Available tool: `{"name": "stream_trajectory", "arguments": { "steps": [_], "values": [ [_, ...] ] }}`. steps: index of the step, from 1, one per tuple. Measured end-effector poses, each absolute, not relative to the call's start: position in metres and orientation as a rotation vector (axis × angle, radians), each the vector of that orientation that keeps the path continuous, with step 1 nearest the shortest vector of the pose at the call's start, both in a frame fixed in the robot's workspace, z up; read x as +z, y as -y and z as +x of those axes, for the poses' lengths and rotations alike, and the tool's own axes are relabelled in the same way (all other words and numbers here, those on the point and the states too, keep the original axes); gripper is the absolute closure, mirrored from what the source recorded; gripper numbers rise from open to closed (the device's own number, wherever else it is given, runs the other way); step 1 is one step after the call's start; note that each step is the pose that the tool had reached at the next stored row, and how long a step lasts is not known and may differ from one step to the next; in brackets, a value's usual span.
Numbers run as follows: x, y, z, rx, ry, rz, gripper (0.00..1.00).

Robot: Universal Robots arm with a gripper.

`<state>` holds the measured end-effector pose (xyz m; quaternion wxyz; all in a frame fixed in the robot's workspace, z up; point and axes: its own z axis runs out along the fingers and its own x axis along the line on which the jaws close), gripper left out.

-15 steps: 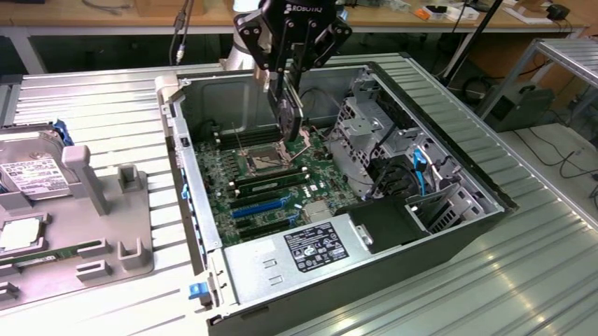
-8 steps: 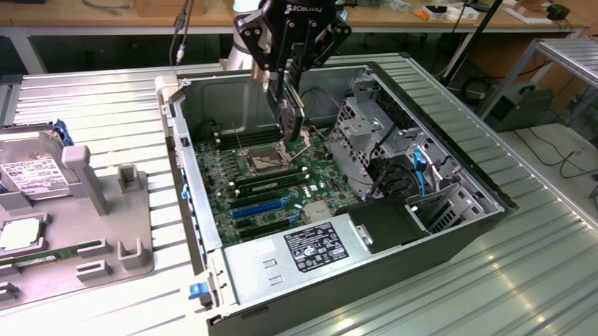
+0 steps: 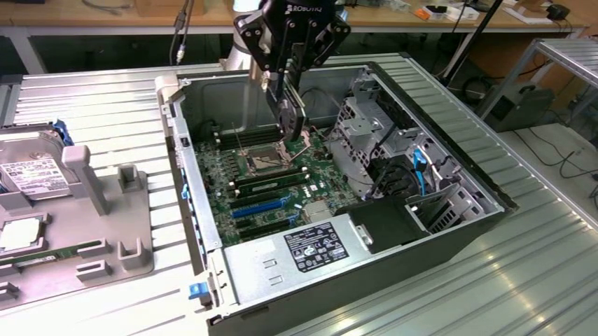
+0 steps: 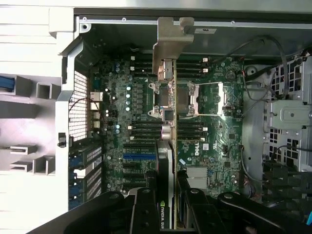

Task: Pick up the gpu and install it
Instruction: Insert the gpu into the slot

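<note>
Find the gripper (image 3: pixel 286 94) (image 4: pixel 166 178) above the far half of the open computer case (image 3: pixel 187 175) (image 4: pixel 66 97). Expect the arm above it to be cut off by the frame edge in the exterior view.

Note the fingers (image 3: pixel 277 77) (image 4: pixel 146 200) pinching the gpu (image 3: pixel 291 119) (image 4: pixel 165 156) from both flat sides.

Locate the gpu on edge, hanging below the fingers over the motherboard (image 3: pixel 271 189) (image 4: pixel 209 126). Place it close to the CPU socket (image 3: pixel 263 162) (image 4: pixel 190 100) and well apart from the blue expansion slot (image 3: pixel 260 208) (image 4: pixel 139 157) on the near part of the board.

Note that the lower edge does not touch the board but hangs free of it.

In the wrist view, see the card only as a thin edge-on strip running out to its pale metal bracket (image 4: pixel 171 41) toward the far case wall. Treat the black face as too foreshortened to read. Make out only part of the printed label between the fingers, cut off at the frame edge.

Identify the drive cage (image 3: pixel 369 126) (image 4: pixel 292 112) at the exterior view's right of the board, with dark cables partly hiding its lower bays. Identify the power supply (image 3: pixel 309 252) at the near end of the case.

Outside the case, at the exterior view's left, find a hard drive (image 3: pixel 33 171) on a grey fixture (image 3: pixel 103 210), both cut off by the frame edge. Note the ribbed metal worktop (image 3: pixel 542 280) under everything.
</note>
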<state>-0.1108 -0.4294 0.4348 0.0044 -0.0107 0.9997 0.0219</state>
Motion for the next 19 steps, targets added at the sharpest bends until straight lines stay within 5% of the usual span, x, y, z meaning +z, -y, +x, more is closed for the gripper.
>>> {"name": "stream_trajectory", "arguments": {
  "steps": [19],
  "values": [
    [0.4347,0.4294,-0.1107,0.069,-3.131,-0.106,0.73]
  ]
}}
